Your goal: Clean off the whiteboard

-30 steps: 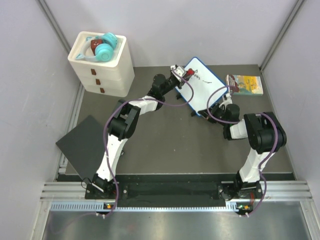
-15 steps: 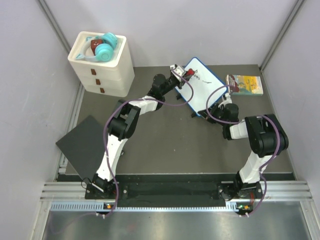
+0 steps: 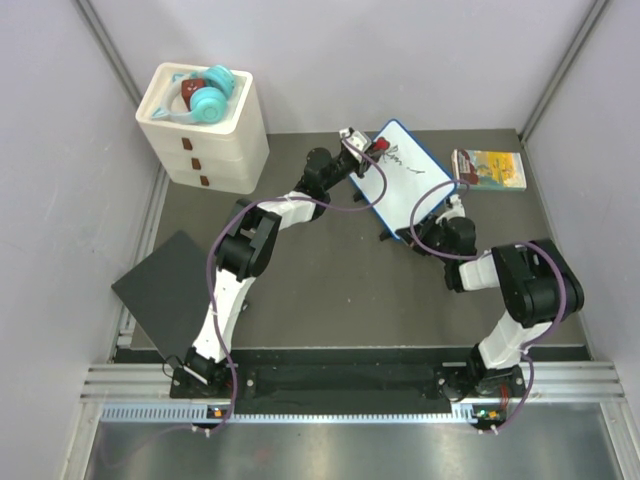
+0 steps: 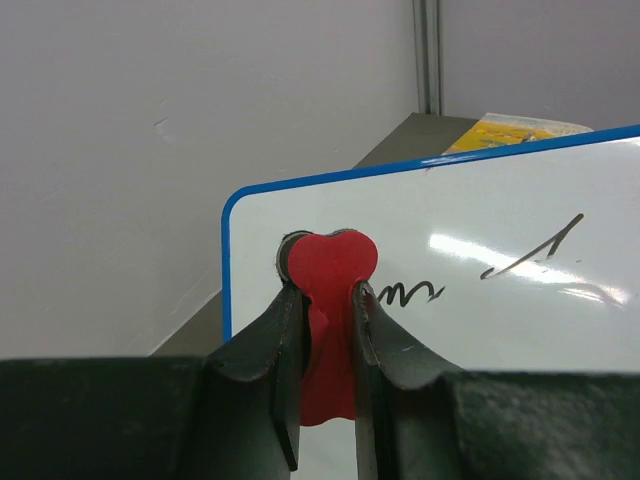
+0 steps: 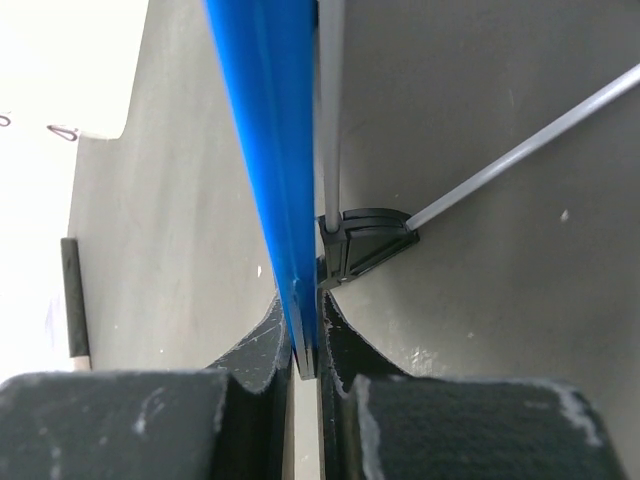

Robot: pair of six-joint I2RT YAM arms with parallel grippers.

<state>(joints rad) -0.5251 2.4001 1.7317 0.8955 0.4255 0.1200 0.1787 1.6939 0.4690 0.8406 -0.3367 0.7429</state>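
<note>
Currently the blue-rimmed white whiteboard (image 3: 405,178) stands tilted near the dark table's (image 3: 330,275) far edge, rim clamped by the right gripper (image 5: 305,345), left gripper (image 4: 325,300) pinching a red heart-shaped eraser (image 4: 330,262) at its corner; hard wiping could lever the rim free.

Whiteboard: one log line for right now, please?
left gripper: shut on red eraser | right gripper: shut on whiteboard edge | black writing: present

My top view looks down from high at six o'clock, distant; board (image 3: 402,182) at one o'clock. Left wrist view faces its front, close, past the eraser (image 4: 328,268). Right wrist view sights along its edge, closest. All three share it.
</note>
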